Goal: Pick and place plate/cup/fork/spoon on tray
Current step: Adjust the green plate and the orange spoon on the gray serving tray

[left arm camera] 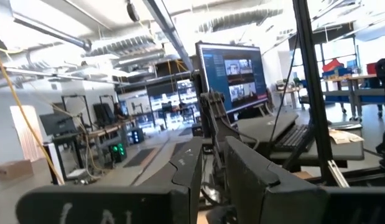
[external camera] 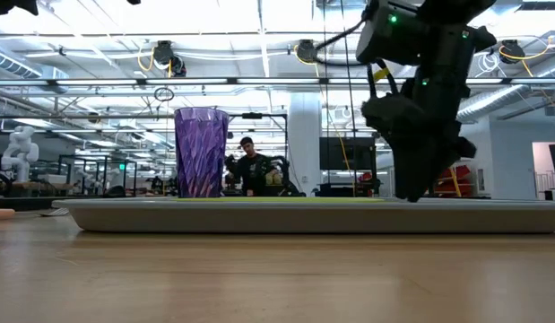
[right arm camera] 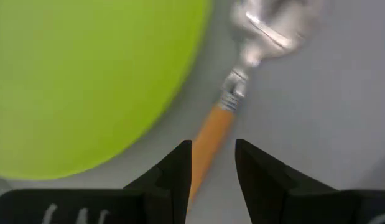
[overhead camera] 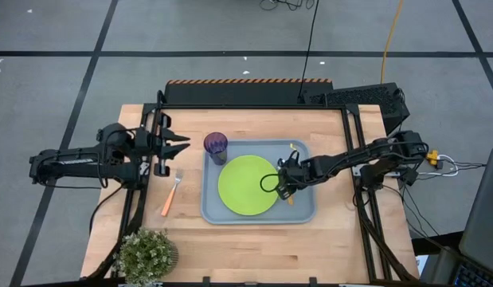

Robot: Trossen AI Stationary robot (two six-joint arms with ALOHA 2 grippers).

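Right tool (right arm camera: 213, 163) straddles the spoon's (right arm camera: 254, 46) slim orange handle on smooth tray (right arm camera: 329, 118).

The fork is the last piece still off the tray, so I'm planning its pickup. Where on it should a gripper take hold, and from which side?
Probably the orange handle, near its middle, coming straight down from above. The fork lies flat on the table beside the tray, its slim handle free on both long sides, tines toward the left gripper. Fingers should straddle the handle crosswise.
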